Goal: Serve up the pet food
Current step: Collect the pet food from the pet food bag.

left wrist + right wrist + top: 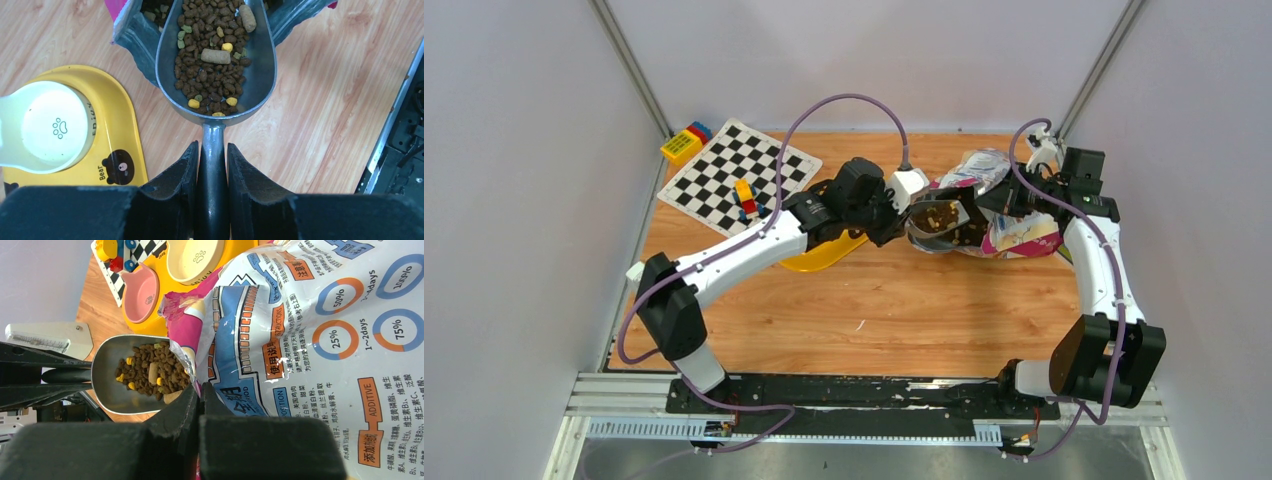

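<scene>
- Pet food point(212, 55) is filling the scoop point(260, 75) (some yellow bits).
- Left hand point(212, 151) is clamping its handle; feeder point(120, 130) at nine o'clock.
- Right hand point(199, 390) is pinching the bag point(310, 365).

**What I can't make out**

From above, my left arm point(734, 255) covers most of the yellow feeder point(822, 260). On the left wrist camera, the tip of the scoop point(262, 62) and the bag point(132, 40) run off at 12 o'clock. Overhead, the kibble point(939, 215) is too small to tell pieces apart.

Far left on my wooden table point(874, 310) lies a checkerboard mat point(724, 170); building blocks point(684, 143) at its far corner; a yellow feeder point(117, 135) to its right; then a grey scoop point(262, 65).
</scene>
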You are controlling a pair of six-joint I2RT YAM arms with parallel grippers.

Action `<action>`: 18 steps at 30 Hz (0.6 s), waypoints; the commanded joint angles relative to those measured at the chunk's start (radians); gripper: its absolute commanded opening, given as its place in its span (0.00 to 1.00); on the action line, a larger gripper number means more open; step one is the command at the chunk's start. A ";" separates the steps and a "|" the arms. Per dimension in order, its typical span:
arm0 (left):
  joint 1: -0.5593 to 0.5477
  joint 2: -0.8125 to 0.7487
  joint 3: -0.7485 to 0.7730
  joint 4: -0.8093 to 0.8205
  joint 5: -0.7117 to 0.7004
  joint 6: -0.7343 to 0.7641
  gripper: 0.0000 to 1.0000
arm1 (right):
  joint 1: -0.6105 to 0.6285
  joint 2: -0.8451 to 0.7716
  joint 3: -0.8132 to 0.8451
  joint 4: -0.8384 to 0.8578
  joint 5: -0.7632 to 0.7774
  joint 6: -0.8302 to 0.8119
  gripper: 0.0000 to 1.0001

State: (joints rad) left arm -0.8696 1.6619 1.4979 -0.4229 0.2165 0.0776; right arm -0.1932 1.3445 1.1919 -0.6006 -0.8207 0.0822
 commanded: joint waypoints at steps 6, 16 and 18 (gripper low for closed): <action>0.003 -0.148 0.009 0.023 0.024 0.081 0.00 | -0.008 -0.037 0.016 0.109 -0.011 0.018 0.00; 0.118 -0.391 -0.146 -0.008 0.027 0.139 0.00 | -0.011 -0.031 0.037 0.108 -0.010 0.021 0.00; 0.149 -0.446 -0.187 -0.030 -0.002 0.155 0.00 | -0.011 -0.030 0.039 0.108 -0.009 0.021 0.00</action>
State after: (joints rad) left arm -0.7540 1.3117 1.3544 -0.4557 0.2352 0.1802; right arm -0.1951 1.3411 1.1919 -0.5900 -0.8169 0.0822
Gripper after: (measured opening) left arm 0.305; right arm 0.010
